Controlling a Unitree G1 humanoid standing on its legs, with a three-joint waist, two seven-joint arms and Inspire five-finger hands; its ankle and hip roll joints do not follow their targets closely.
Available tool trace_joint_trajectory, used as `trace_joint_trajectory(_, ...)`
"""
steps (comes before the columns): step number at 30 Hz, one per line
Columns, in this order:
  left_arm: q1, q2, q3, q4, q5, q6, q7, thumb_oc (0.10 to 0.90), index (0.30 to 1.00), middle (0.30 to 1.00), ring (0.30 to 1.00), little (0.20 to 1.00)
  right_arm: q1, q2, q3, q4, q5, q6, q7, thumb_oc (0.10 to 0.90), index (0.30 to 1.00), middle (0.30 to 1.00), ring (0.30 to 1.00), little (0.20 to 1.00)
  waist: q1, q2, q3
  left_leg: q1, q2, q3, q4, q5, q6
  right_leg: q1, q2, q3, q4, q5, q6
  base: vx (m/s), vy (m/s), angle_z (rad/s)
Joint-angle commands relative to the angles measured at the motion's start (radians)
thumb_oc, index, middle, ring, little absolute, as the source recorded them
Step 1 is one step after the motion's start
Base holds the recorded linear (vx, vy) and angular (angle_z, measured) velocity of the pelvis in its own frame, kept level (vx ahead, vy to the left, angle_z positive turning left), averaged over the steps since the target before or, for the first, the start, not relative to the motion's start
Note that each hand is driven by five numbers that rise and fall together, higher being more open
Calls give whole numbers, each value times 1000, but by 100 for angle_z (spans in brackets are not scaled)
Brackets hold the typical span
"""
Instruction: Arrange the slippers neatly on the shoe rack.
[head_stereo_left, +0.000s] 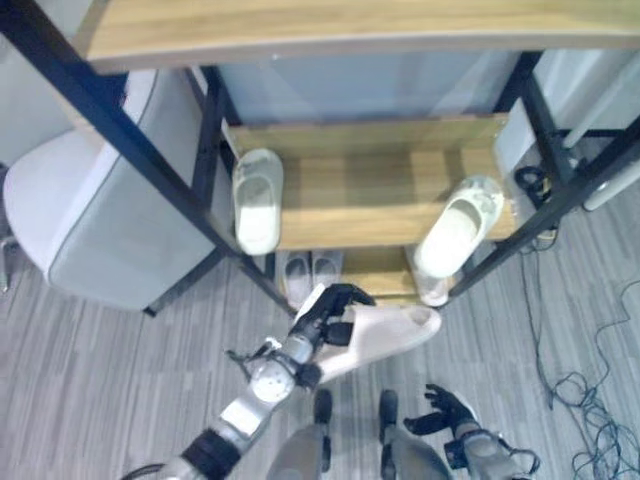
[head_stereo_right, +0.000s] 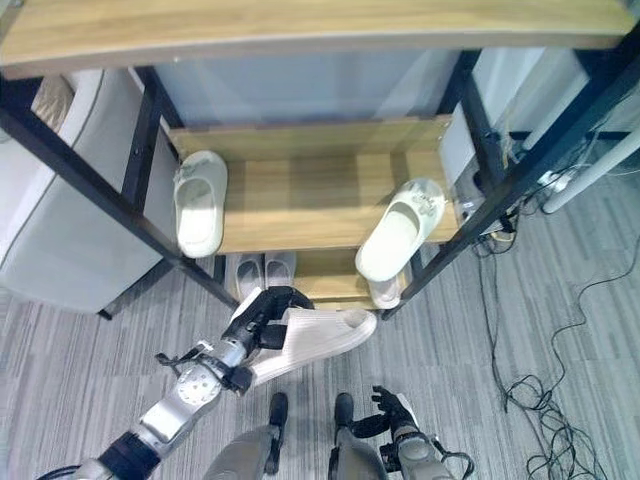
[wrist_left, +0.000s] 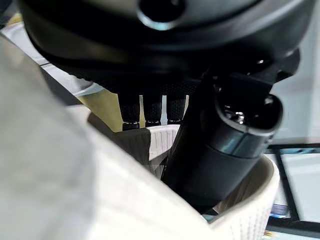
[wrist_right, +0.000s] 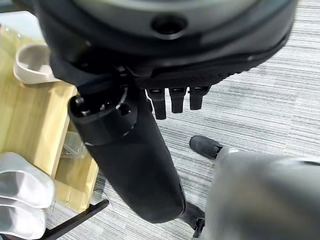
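My left hand (head_stereo_left: 325, 320) is shut on a white slipper (head_stereo_left: 385, 335), held in the air in front of the shoe rack's (head_stereo_left: 370, 215) lower levels, toe pointing right. In the left wrist view my thumb (wrist_left: 225, 145) reaches into the slipper's ribbed strap (wrist_left: 150, 145). On the middle shelf one white slipper (head_stereo_left: 258, 200) lies at the left, toe away from me. Another (head_stereo_left: 458, 228) lies tilted at the right end. Lower down, a pair of pale slippers (head_stereo_left: 310, 272) sits on the bottom shelf, and one more slipper (head_stereo_left: 435, 290) is at its right. My right hand (head_stereo_left: 448, 408) hangs low, open and holding nothing.
Black metal posts (head_stereo_left: 150, 165) frame the rack, and a wooden top shelf (head_stereo_left: 350, 30) overhangs it. A pale grey upholstered seat (head_stereo_left: 90, 220) stands to the left. Loose cables (head_stereo_left: 585, 380) lie on the striped floor at the right.
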Motion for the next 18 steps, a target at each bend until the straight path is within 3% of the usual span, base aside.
trace_joint_trajectory(1,-85,-30,52,-96,65,-98,78,400,300,300,300,300,38,-39,-11,-136,48,-59,-40,800,900,900,900,900,-8,-7,-2,-156,11,-15,201,-46,-33,-91,-15,20,246,-195,13,-114,-7,-7)
trace_joint_trajectory(3,-114,-37,65,-93,71,-102,101,400,300,300,300,300,24,-43,-20,-162,49,-64,-61,800,900,900,900,900,-11,-2,-4,-219,22,-7,272,-68,-25,-155,-16,23,324,-231,3,-115,8,-5)
trace_joint_trajectory(4,-161,-38,72,-90,95,-95,136,400,300,300,300,300,2,-47,-26,-194,47,-70,-86,800,900,900,900,900,-20,7,13,-281,25,-5,358,-94,-18,-228,-25,29,420,-252,-5,-108,20,-2)
trace_joint_trajectory(5,-163,-39,72,-89,95,-95,137,400,300,300,300,300,2,-48,-26,-195,47,-69,-87,800,900,900,900,900,-20,7,11,-289,24,-5,366,-98,-18,-236,-25,29,428,-255,-5,-93,38,5)
trace_joint_trajectory(7,-231,-16,102,-111,127,-95,190,400,300,300,300,300,-34,-61,-40,-253,40,-84,-125,800,900,900,900,900,-35,24,31,-401,24,2,512,-173,-9,-365,-30,58,592,-334,-14,-55,51,-2)
trace_joint_trajectory(9,-257,-5,121,-122,128,-98,204,400,300,300,300,300,-65,-66,-44,-273,39,-85,-139,800,900,900,900,900,-40,30,40,-472,24,11,561,-159,-2,-445,-31,66,646,-321,-23,-160,64,-10)
trace_joint_trajectory(12,-357,18,150,-126,158,-87,260,400,300,300,300,300,-138,-81,-36,-335,8,-94,-174,800,900,900,900,900,-46,50,56,-640,25,23,716,-214,16,-607,-29,102,790,-371,-37,-94,98,-19)
trace_joint_trajectory(13,-423,40,163,-128,187,-78,288,400,300,300,300,300,-198,-86,-40,-378,1,-101,-191,800,900,900,900,900,-54,64,64,-722,33,22,820,-283,23,-693,-26,128,893,-433,-38,-28,144,-33)
trace_joint_trajectory(18,-548,100,196,-87,224,-68,377,400,300,300,300,300,-303,-100,-30,-458,-46,-113,-223,800,900,900,900,900,-61,88,90,-921,42,13,1054,-358,33,-900,-24,151,1141,-499,-36,6,53,-31)
